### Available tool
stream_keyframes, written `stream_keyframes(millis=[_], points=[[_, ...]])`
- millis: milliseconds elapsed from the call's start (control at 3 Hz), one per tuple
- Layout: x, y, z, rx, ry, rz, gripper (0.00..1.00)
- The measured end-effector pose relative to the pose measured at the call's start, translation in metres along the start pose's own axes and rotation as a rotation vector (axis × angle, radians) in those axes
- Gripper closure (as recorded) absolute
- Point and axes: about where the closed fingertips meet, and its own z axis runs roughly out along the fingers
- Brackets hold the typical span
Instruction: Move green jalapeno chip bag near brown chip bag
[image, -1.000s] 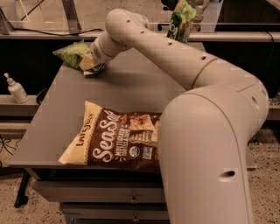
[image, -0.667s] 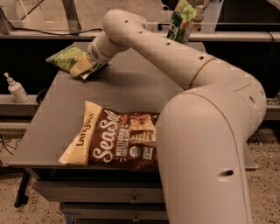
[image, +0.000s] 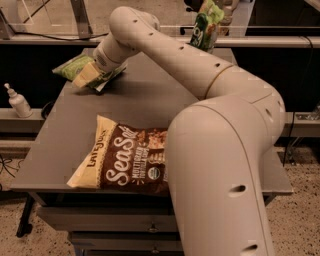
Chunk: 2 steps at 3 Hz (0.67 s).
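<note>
Now at far-left corner of table (image: 150, 100): gripper (image: 86, 79), jaws open at right end of green bag (image: 70, 66). Green bag sits at table's far-left edge. Brown bag (image: 125, 160) lies flat at near edge, left of centre, well apart from green bag, its right part hidden behind arm. Green pouch (image: 206, 25) stands upright beyond far edge. Bottle (image: 17, 102) stands left, off table.

I think I am working in a lab or work room. I see a plain grey table (image: 150, 100) with metal drawers (image: 115, 225), a hard speckled floor (image: 300, 220) and a pump bottle (image: 19, 102) on the left ledge. My gripper (image: 86, 76) is open at the green jalapeno chip bag (image: 67, 67) at the table's far left corner.
</note>
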Motion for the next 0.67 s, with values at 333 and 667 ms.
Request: stream_keyframes(millis=[333, 667], points=[[-0.0033, 0.0051, -0.0015, -0.004, 0.023, -0.016, 0.00], [-0.0055, 0.0072, -0.0107, 0.005, 0.052, -0.036, 0.00]])
